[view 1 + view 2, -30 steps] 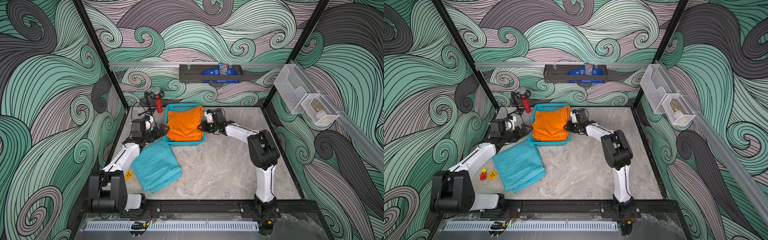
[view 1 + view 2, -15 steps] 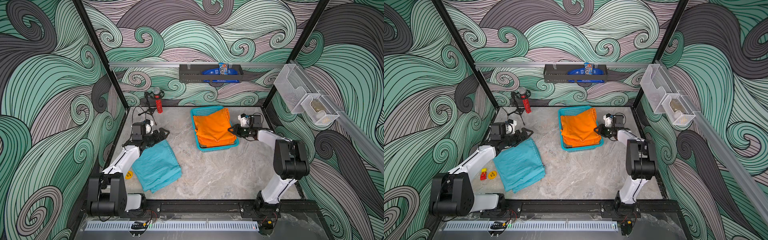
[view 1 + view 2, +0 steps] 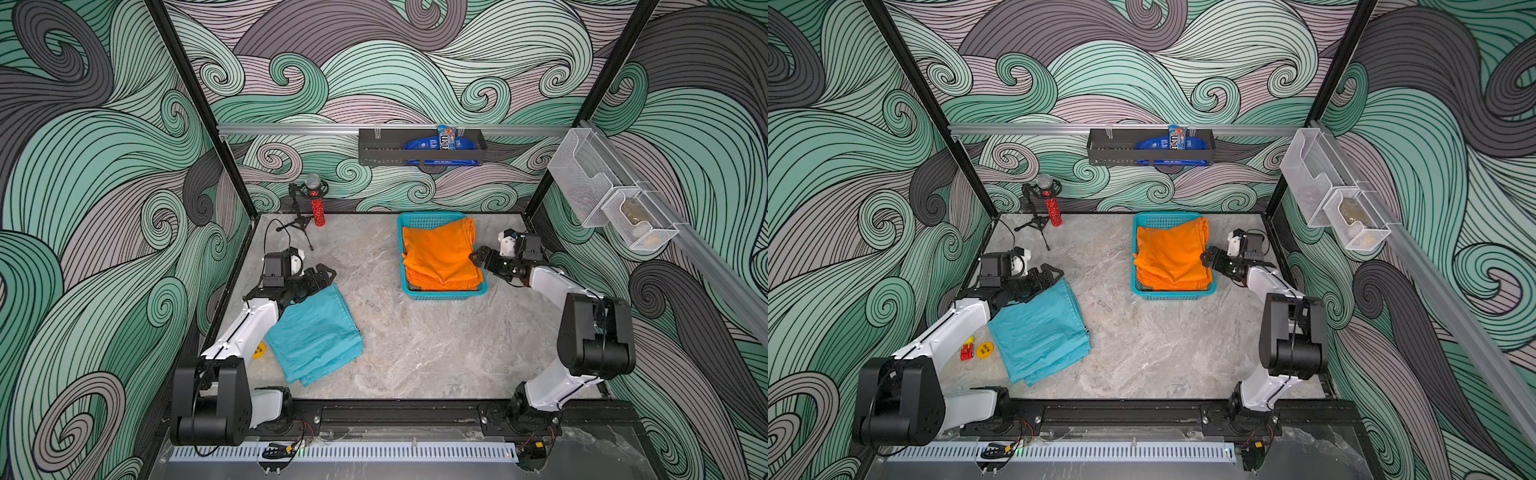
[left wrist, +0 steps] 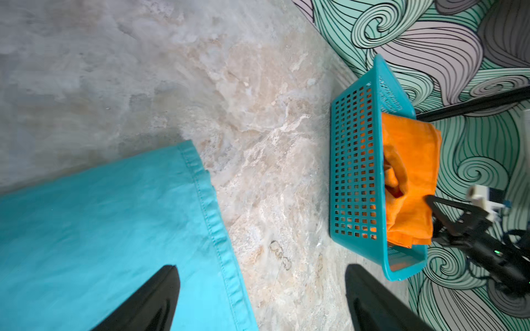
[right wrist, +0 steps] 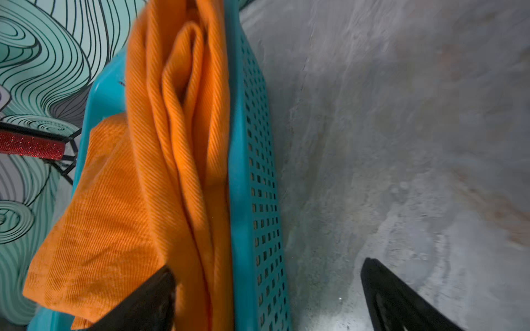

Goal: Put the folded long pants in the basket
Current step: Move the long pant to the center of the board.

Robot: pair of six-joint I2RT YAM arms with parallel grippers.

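Observation:
The turquoise basket (image 3: 441, 294) (image 3: 1173, 296) stands at the back right of the table, with folded orange long pants (image 3: 440, 253) (image 3: 1171, 253) heaped in it above the rim. My right gripper (image 3: 476, 257) (image 5: 268, 265) is open and straddles the basket's right wall (image 5: 246, 143); one finger lies over the orange pants (image 5: 129, 200), the other over the table. Folded turquoise long pants (image 3: 316, 332) (image 4: 100, 215) lie flat at the left. My left gripper (image 3: 326, 276) (image 4: 259, 268) is open above their far corner, holding nothing.
A small microphone on a tripod (image 3: 313, 203) stands at the back left. A black tray (image 3: 419, 147) with snack packets hangs on the back wall, and white mesh bins (image 3: 611, 203) on the right wall. A yellow disc (image 3: 984, 349) and a red piece (image 3: 968, 351) lie beside the left arm.
The basket with the orange pants slid from the table's left-centre to the back right, drawn by my right gripper, which then opened. My left gripper drew back to the turquoise pants' corner.

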